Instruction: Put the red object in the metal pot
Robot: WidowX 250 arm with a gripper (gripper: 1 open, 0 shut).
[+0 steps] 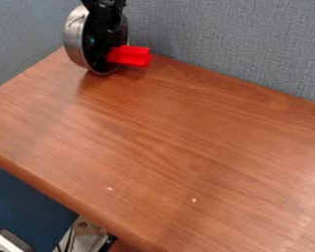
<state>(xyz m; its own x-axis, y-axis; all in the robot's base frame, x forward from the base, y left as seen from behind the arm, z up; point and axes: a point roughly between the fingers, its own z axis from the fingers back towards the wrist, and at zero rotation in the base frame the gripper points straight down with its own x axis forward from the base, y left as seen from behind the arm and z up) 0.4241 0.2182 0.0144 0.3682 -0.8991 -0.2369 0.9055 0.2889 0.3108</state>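
Observation:
The metal pot [75,43] lies tipped on its side at the table's far left corner, its mouth facing right. My black gripper [110,59] comes down right in front of that mouth. The red object [134,56] sticks out to the right from between the fingers, just above the tabletop, and its left end is hidden behind them. The jaws look shut on that left end. The pot's inside is mostly hidden by the gripper.
The brown wooden table [160,148] runs from the pot toward the near right, and its left and front edges drop off to the floor. A grey-blue fabric wall [226,39] stands close behind the pot and the back edge.

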